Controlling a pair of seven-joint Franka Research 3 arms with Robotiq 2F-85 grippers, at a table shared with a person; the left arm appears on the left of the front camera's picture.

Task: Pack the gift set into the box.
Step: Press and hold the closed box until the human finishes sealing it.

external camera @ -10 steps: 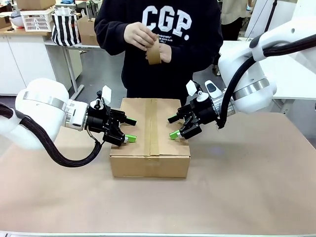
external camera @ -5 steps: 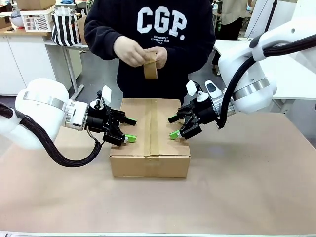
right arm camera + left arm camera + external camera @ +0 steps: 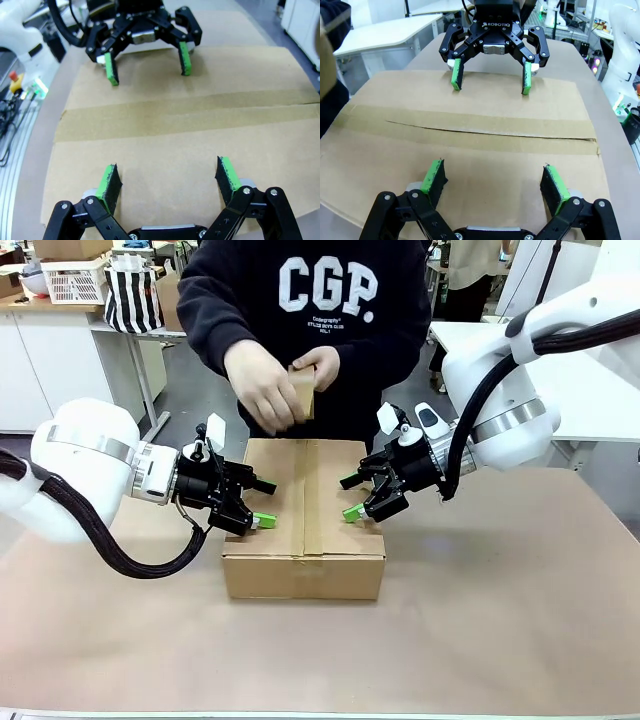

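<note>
The box (image 3: 300, 575) stands shut in the middle of the table, with a brown tape strip (image 3: 312, 510) running along its top seam. My left gripper (image 3: 262, 502) is open, its green pads (image 3: 434, 176) resting on the left flap. My right gripper (image 3: 350, 496) is open too, fingertips (image 3: 227, 175) down on the right flap. In the left wrist view my left gripper (image 3: 494, 180) faces the right gripper (image 3: 491, 80) across the tape (image 3: 470, 132). The right wrist view shows my right gripper (image 3: 167, 182) opposite the left gripper (image 3: 147, 67). The gift set is hidden.
A person in a black sweatshirt stands at the far side, both hands holding a brown tape roll (image 3: 303, 390) just above the box's far edge. A white basket (image 3: 75, 280) and a striped bag (image 3: 133, 295) sit far back left. Brown paper covers the table (image 3: 500, 620).
The person's hands have brought the tape roll down from chest height toward the box's far edge. Neither arm has moved.
</note>
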